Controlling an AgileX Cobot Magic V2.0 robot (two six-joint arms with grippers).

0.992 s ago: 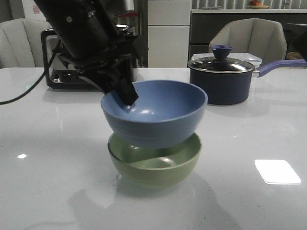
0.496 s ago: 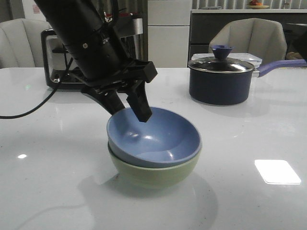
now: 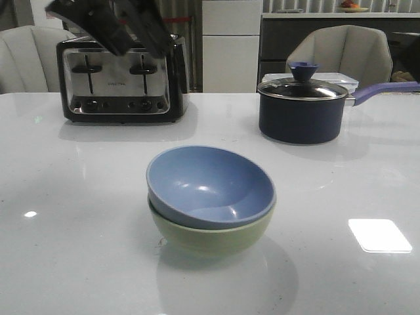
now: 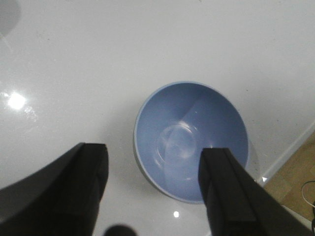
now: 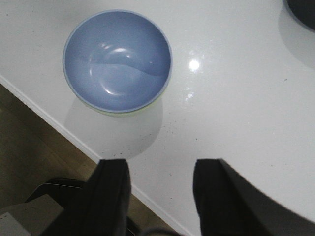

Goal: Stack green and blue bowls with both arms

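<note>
The dusty blue bowl (image 3: 209, 185) sits nested inside the pale green bowl (image 3: 210, 237) in the middle of the white table. My left gripper (image 3: 131, 33) is high above the table, blurred, open and empty. In the left wrist view the blue bowl (image 4: 192, 140) lies well below the open left gripper (image 4: 155, 152). In the right wrist view the blue bowl (image 5: 117, 60) shows with a thin green rim (image 5: 125, 113) beneath it. The right gripper (image 5: 160, 169) is open and empty, over the table's front edge. It is out of the front view.
A black and chrome toaster (image 3: 118, 80) stands at the back left. A dark navy saucepan (image 3: 303, 108) with a lid and long handle stands at the back right. The table edge (image 5: 64, 132) and floor show in the right wrist view.
My left gripper let go of the blue bowl, which now rests in the green bowl. The gripper has risen up.
</note>
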